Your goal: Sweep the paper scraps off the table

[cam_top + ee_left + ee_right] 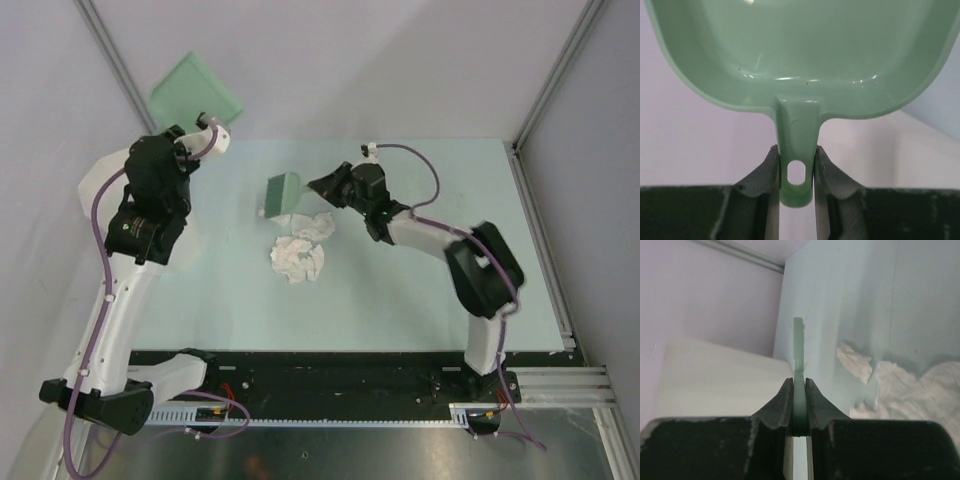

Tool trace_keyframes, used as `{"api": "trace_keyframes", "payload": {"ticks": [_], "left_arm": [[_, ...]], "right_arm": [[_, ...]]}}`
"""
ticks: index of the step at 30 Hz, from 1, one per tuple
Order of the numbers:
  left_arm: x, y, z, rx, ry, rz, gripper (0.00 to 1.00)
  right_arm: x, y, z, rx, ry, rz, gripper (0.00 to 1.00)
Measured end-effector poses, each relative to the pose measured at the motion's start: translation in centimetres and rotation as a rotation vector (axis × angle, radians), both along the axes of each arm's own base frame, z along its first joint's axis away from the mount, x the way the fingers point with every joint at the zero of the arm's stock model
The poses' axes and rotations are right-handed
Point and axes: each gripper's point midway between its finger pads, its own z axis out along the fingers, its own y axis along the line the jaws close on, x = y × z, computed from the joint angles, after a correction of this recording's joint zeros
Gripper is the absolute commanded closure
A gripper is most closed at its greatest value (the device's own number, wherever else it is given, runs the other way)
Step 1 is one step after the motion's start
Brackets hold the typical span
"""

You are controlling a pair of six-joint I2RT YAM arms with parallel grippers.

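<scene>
Several crumpled white paper scraps lie together mid-table, a larger wad (298, 258) and a smaller one (315, 225); they also show in the right wrist view (910, 390). My right gripper (318, 185) is shut on a small green brush (283, 193), held just behind the scraps over the pale green table (420, 290). In the right wrist view the brush (798, 350) stands edge-on between the shut jaws (799, 405). My left gripper (205, 135) is shut on the handle (796, 172) of a green dustpan (195, 92), raised beyond the table's far-left corner; its empty pan (800, 50) fills the left wrist view.
A white boxy object (715, 375) stands left of the brush in the right wrist view. Grey walls with metal frame bars (545, 95) enclose the table at the back and right. A black strip (330, 375) runs along the near edge.
</scene>
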Motion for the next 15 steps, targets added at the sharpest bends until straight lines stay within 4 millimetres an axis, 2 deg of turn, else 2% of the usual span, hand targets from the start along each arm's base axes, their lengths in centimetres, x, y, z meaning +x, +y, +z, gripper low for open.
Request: {"api": "trace_keyframes", "payload": {"ticks": [3, 5, 8, 10, 12, 15], "left_arm": [[0.0, -1.7, -3.8, -0.140, 0.065, -0.067, 1.00], [-0.3, -2.7, -6.8, -0.208, 0.125, -0.101, 1.00], [-1.0, -3.7, -11.2, -0.276, 0.229, -0.125, 1.00], [-1.6, -4.2, -14.1, -0.310, 0.302, -0.133, 1.00], [-2.2, -4.7, -16.7, -0.341, 0.367, -0.143, 1.00], [-3.2, -5.5, -19.8, -0.380, 0.451, -0.166, 1.00]], "right_arm": [[3.4, 2.3, -4.1, 0.068, 0.098, -0.018, 1.00], [5.0, 4.0, -6.4, 0.081, 0.155, -0.014, 1.00], [6.2, 5.8, -9.3, 0.078, 0.222, -0.014, 1.00], [5.9, 5.5, -10.8, 0.043, 0.270, -0.023, 1.00], [5.5, 5.2, -11.5, 0.016, 0.286, -0.029, 1.00], [4.1, 2.9, -12.7, -0.032, 0.317, -0.042, 1.00]]}}
